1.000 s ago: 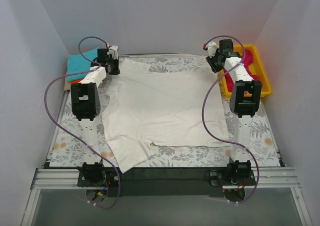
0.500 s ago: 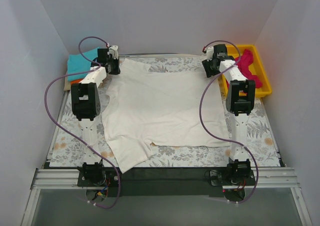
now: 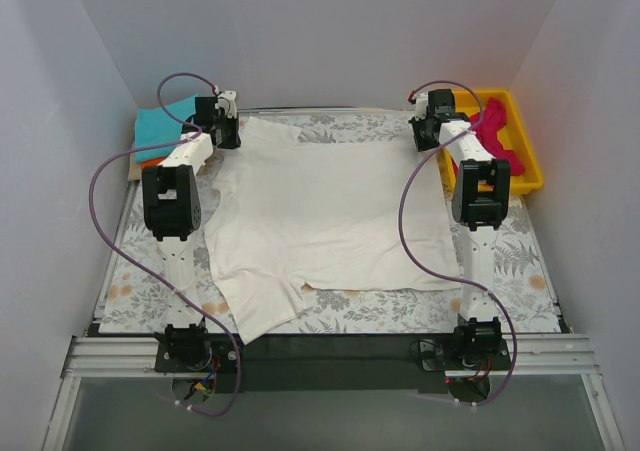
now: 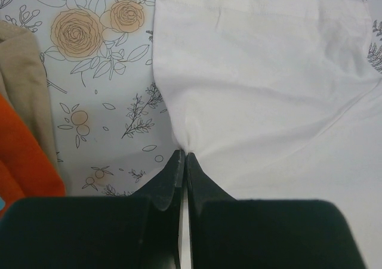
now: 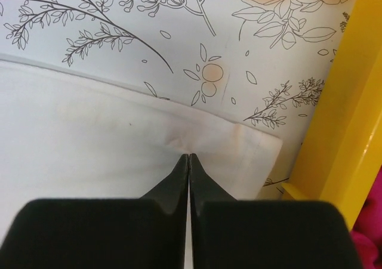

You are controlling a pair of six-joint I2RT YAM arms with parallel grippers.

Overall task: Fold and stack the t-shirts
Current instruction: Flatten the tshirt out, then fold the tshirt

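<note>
Both arms stretched forward, left gripper [image 4: 184, 157] pinched on soft cream-white t-shirt [image 3: 330, 221] edge, right gripper [image 5: 188, 157] clamped on its hemmed corner, floral table cloth [image 4: 101, 72] beneath

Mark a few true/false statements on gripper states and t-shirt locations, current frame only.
1. The cream-white t-shirt is folded. False: it lies spread open on the table cloth.
2. The left gripper is open and clear of the fabric. False: it is shut on the cream-white t-shirt's edge.
3. The right gripper is shut on the cream-white t-shirt, beside the yellow bin. True.
4. The magenta-pink t-shirt sits in the yellow bin. True.
5. The teal t-shirt is in the yellow bin. False: it lies at the far left corner, outside the bin.
</note>
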